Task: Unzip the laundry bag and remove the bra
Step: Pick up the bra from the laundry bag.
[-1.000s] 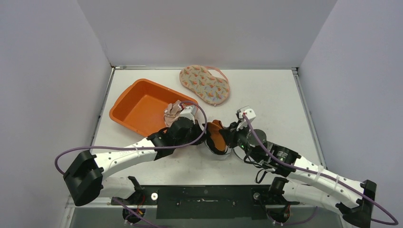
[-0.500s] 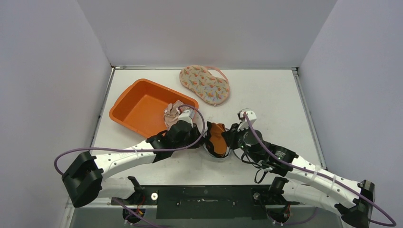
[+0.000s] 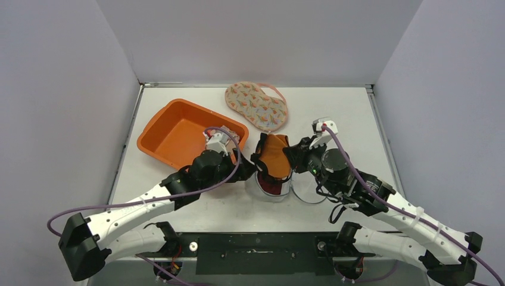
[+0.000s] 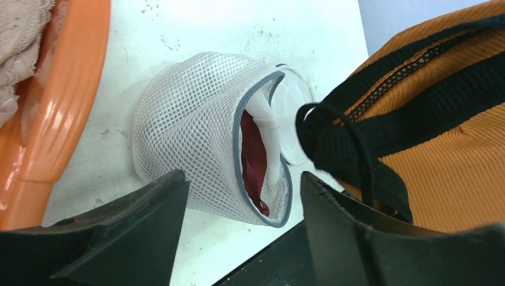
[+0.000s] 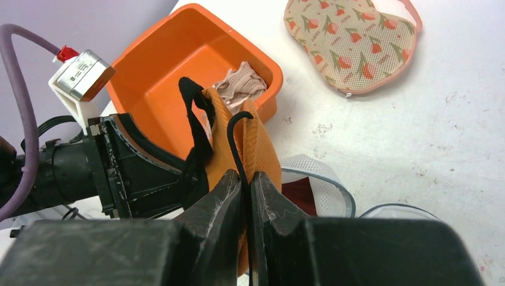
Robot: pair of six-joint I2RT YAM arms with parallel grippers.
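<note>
Right gripper [image 5: 245,179]: you see it pinching the orange bra [image 5: 262,152], held up over the laundry bag [image 4: 190,131].
Left gripper [image 4: 241,182]: its fingers stand spread, near the bag's open mouth.

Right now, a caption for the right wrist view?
Right gripper, jaws shut, holds orange bra above open mesh bag; orange bin behind.

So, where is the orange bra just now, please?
In the top view, the orange bra hangs mid-table in the right gripper, just above the open mesh laundry bag, right of the orange tub.
</note>
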